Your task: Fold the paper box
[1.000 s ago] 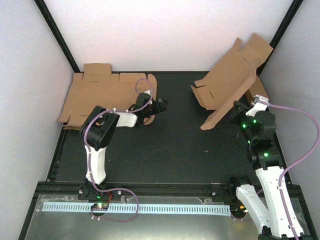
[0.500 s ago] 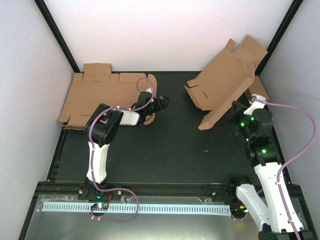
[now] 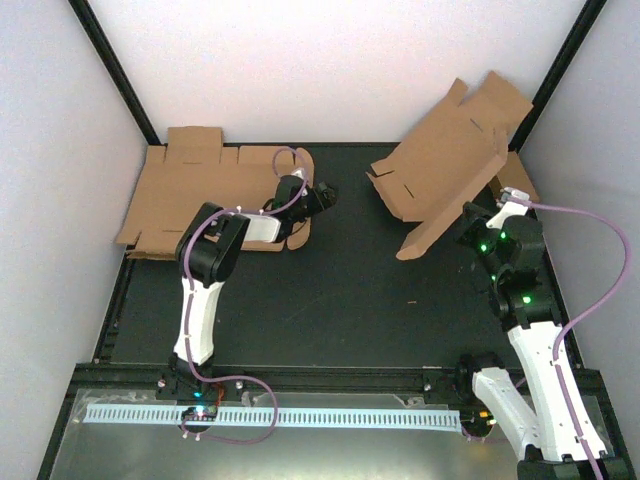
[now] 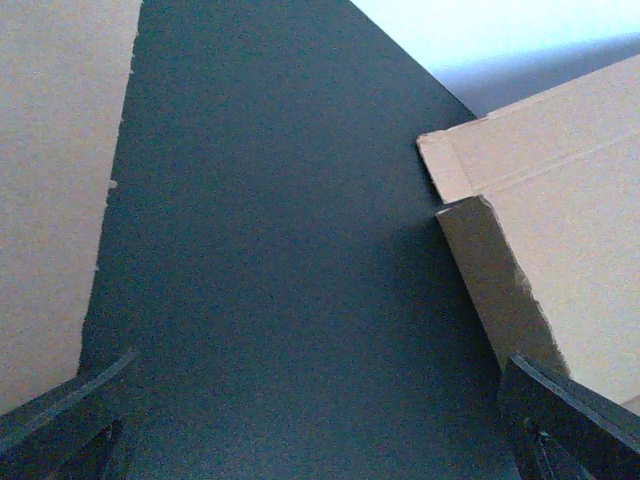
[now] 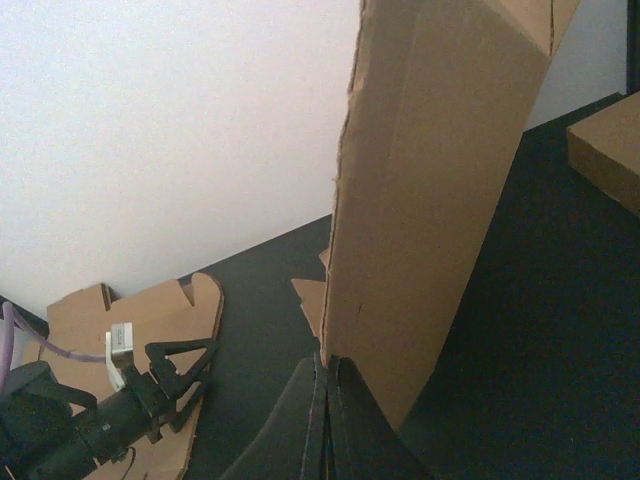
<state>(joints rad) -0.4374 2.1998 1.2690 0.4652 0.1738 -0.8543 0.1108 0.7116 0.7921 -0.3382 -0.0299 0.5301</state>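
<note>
Black table (image 3: 340, 290), right jaws clamped on paper box (image 3: 445, 170), left jaws wide apart, empty

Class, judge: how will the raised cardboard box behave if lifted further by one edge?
Probably light: the box hangs tilted from one edge pinch by the right claw. Panels look stiff, holding shape, though creased flaps may swing.

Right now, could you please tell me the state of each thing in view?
paper box, partly folded, held up and tilted.
flat sheet, unfolded, lying at far left.
small box, at far right, untouched.
left gripper, open, empty.
right gripper, shut on the paper box's edge.
</note>
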